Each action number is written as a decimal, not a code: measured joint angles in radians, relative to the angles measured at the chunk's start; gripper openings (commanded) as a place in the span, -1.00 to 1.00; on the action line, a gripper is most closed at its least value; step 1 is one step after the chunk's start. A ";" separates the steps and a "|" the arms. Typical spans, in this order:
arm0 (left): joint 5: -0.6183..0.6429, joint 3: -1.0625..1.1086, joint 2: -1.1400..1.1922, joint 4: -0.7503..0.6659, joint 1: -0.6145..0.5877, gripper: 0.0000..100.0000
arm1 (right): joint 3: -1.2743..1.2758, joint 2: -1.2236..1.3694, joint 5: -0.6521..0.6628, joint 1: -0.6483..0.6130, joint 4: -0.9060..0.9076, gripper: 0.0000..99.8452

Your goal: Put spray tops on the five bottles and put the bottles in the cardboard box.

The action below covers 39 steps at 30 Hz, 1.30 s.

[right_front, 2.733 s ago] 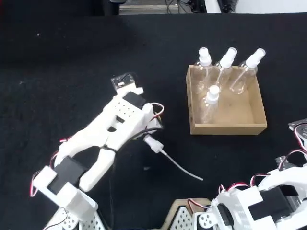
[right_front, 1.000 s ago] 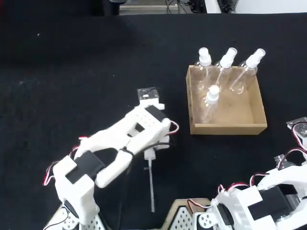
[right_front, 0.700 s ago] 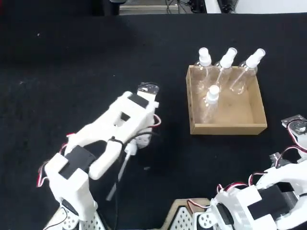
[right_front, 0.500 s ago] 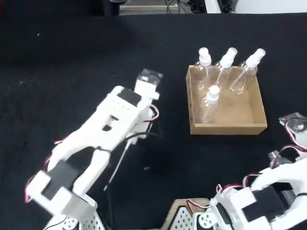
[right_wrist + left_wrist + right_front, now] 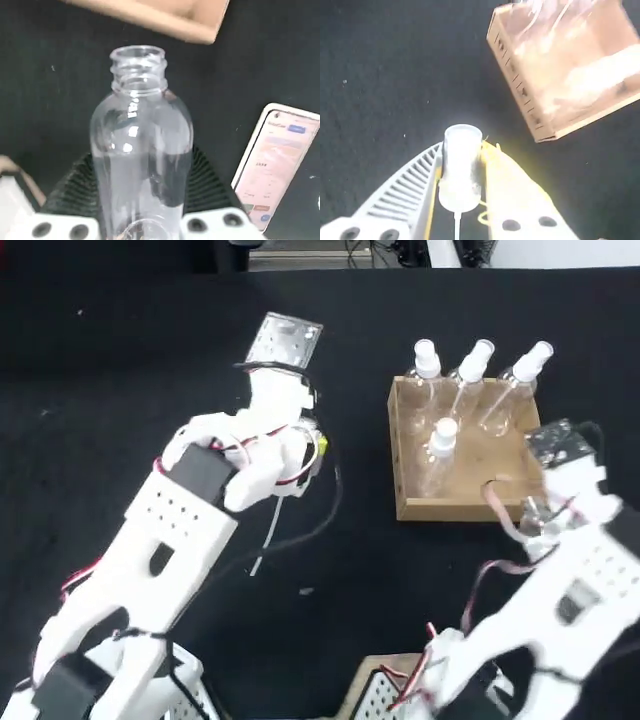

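Black cloth covers the table (image 5: 120,360); left gripper (image 5: 463,150) pinches the spray top (image 5: 461,175) at its cap, dip tube (image 5: 266,540) dangling, light and whippy; cardboard box (image 5: 475,508) holds four capped bottles (image 5: 437,455); right gripper (image 5: 140,182) clasps the open bottle (image 5: 140,125) mid-body, likely thin-walled, slippery, crushable.

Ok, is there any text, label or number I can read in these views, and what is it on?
Nothing here can be read with certainty.
phone screen: lines of text and coloured buttons, too blurred to read.
cardboard box outer wall: a row of dark printed marks, too small to read.
bottle: clear, with no label or print.
spray top: plain white, no print.
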 measured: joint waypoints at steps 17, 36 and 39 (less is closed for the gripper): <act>0.041 0.000 -0.327 -0.196 0.000 -0.94 | 0.143 -0.775 -0.675 -0.736 -0.061 -0.98; 0.048 -0.236 -0.400 -0.285 -0.031 -0.94 | 0.721 -0.997 -0.982 -1.172 -0.675 -0.98; 0.048 -0.241 -0.400 -0.381 -0.029 -0.94 | 0.770 -1.051 -0.982 -1.172 -0.690 -0.98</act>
